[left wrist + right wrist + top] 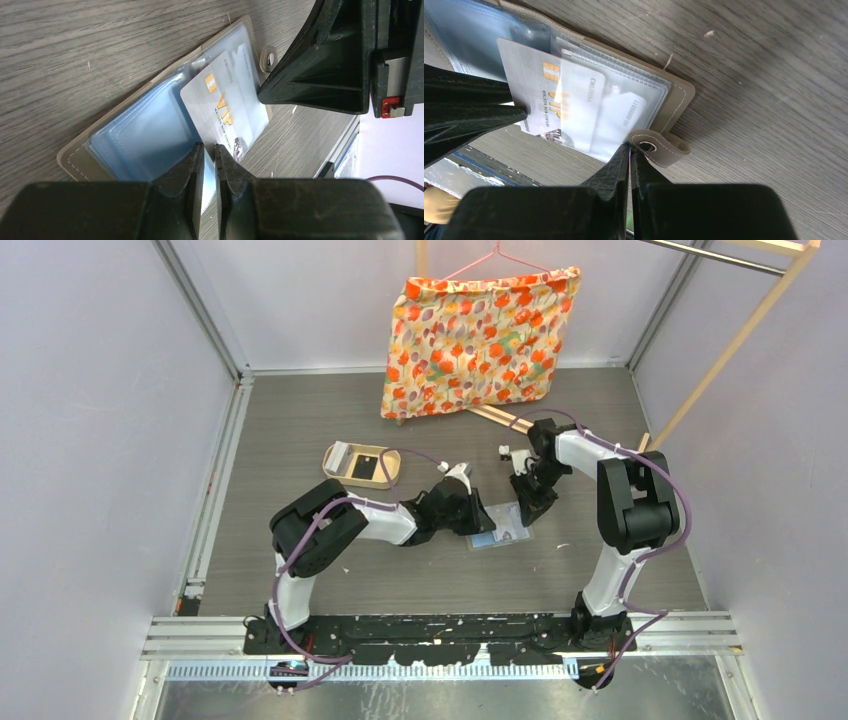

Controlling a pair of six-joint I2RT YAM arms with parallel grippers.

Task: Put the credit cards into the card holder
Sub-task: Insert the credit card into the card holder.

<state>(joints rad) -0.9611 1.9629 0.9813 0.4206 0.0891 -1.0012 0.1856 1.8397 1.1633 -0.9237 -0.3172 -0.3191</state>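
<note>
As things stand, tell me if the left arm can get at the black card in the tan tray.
Probably not yet: nothing blocks the black card in the tray, but the left hand is shut on the VIP card at the card holder.

Grey wood-grain table (pixel 300 410), pale lilac walls (pixel 90 440), floral cloth (pixel 470 340), wooden rack (pixel 740 330).

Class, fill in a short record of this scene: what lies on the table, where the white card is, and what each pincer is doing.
surface: grey wood-grain table
card holder: lying open, clear pockets facing up
white card: gold lettering, partly slid into a clear pocket
left pincer: closed on the card's outer edge
right pincer: closed on the pocket's edge, beside the snap tab
tray: left of the holder in the top view, with a black card inside
</note>
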